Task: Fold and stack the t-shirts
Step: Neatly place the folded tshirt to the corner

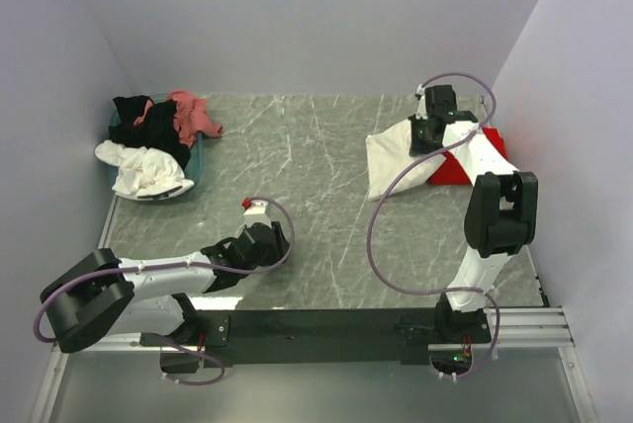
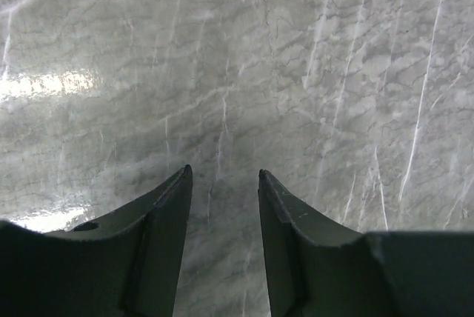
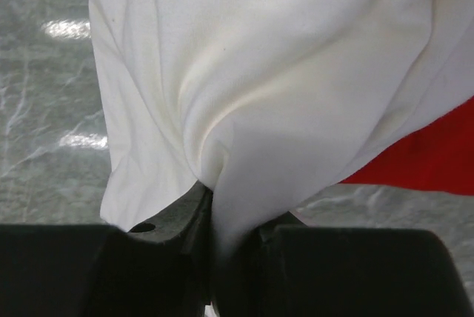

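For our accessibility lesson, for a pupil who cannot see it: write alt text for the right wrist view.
The right gripper pinches a fold of a cream t-shirt that fills most of the frame. A red t-shirt shows at the right edge, and the grey marbled table lies at the left.

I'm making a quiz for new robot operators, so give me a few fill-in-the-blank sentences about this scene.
1. The right gripper is shut on the cream shirt, which partly covers a shirt coloured ____.
2. The left gripper hangs above the table with its jaws ____.
3. The pile of shirts, black, pink and white, lies at the table's far ____ corner.
Missing words: red; open; left.
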Motion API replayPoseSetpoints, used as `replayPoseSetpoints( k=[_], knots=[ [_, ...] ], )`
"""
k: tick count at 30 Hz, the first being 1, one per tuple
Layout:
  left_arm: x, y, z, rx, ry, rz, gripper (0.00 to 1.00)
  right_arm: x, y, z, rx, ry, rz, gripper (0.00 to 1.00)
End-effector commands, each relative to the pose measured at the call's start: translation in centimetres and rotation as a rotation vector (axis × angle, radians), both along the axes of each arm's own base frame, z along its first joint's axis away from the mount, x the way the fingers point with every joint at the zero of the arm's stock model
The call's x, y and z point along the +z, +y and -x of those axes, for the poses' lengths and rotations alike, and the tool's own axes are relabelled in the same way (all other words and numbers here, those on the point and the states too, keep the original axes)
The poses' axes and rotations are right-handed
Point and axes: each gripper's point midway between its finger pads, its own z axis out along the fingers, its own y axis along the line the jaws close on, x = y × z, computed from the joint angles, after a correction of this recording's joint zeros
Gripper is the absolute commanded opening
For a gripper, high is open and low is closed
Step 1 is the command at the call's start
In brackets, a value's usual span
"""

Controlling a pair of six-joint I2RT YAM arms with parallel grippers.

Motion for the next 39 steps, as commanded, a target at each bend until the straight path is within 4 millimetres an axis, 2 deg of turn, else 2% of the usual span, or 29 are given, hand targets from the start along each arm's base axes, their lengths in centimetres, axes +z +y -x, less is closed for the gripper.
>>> replayPoseSetpoints(
  k=[1,4,6,8,14,20,22,27,30,35,39],
  knots=[
    [-0.1,-0.3,0.0,-0.008,0.009,0.015,0.47,3.4,-2.7,-2.6,0.045,-0.087,0.090,0.00],
    [-0.7,-0.3,0.2,-0.011,0.027,0.008,0.47,5.2,-3.9,-3.6,0.048,-0.125,0.100,0.00],
    [-1.3,-0.2,0.5,-0.011,0.045,0.000,0.47,6.6,-4.1,-4.4,0.062,-0.163,0.101,0.00],
    [-1.8,-0.1,0.6,-0.007,0.058,-0.010,0.47,6.9,-5.8,-4.7,0.041,-0.165,0.118,0.00],
    [-3.0,-0.1,0.9,-0.008,0.102,-0.042,0.47,7.8,-7.6,-5.0,0.016,-0.168,0.125,0.00],
    [-3.9,-0.1,1.1,0.000,0.140,-0.060,0.46,8.7,-10.5,-4.7,-0.026,-0.181,0.116,0.00],
    [-3.9,-0.1,1.2,0.003,0.148,-0.061,0.46,9.5,-11.8,-4.9,-0.045,-0.198,0.114,0.00],
    [-3.8,-0.1,1.2,0.009,0.155,-0.062,0.46,11.3,-13.5,-5.6,-0.062,-0.247,0.111,0.00],
    [-3.6,-0.4,1.1,0.005,0.158,-0.062,0.46,10.8,-14.1,-6.1,-0.074,-0.234,0.123,0.00],
    [-3.5,-1.0,0.8,-0.006,0.164,-0.067,0.46,7.5,-15.2,-6.4,-0.102,-0.161,0.151,0.00],
    [-3.6,-1.4,0.8,-0.015,0.167,-0.069,0.46,6.1,-15.5,-6.8,-0.112,-0.125,0.147,0.00]
  ],
)
